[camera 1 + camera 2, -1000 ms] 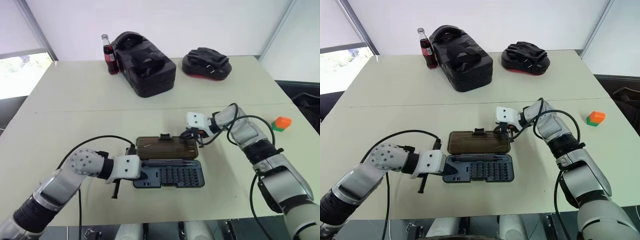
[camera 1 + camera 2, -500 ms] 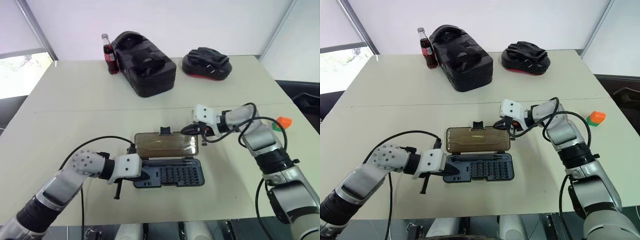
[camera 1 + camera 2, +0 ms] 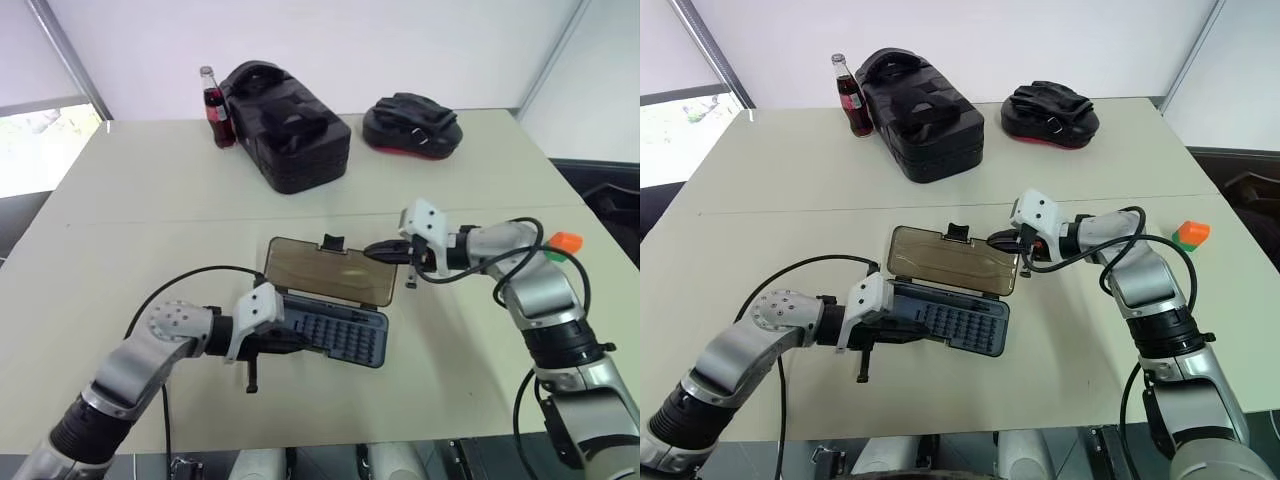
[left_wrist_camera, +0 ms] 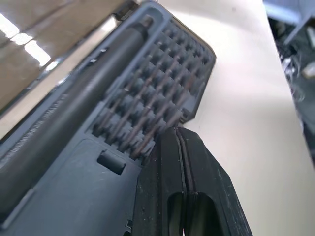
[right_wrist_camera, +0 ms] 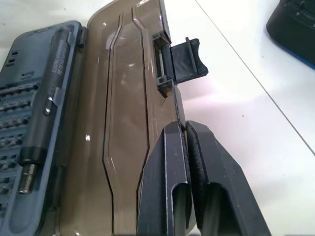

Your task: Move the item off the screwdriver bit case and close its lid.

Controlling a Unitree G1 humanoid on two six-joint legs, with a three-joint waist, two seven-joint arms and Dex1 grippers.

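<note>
Right gripper (image 5: 187, 135): one; two black fingers pressed together, nothing clamped, tips laid against the raised lid's free corner; arm bent, forearm reaching in from 3 o'clock.
Left gripper (image 4: 179, 142): one; fingers pressed together, nothing between them, tips set on the case's near end; arm reaching in from 8 o'clock.
Lid (image 3: 330, 272): one translucent smoky-brown rectangular plastic panel, tilted up off the table, one small black latch (image 3: 331, 242) on its far long edge.
Screwdriver bit case (image 3: 335, 335): one flat dark grey plastic case at table centre, open, rows of metal bits and one slim driver (image 5: 44, 105) seen inside.
Item (image 3: 563, 243): one small orange block with a green part, on the table at 3 o'clock, well apart from the case.
Beige table (image 3: 150, 200): one.
Far objects: one bulky black bag (image 3: 285, 125) at 12 o'clock; one red-filled glass bottle (image 3: 215, 108) just beside it; one black-and-red pad (image 3: 412, 125) at 1 o'clock.
</note>
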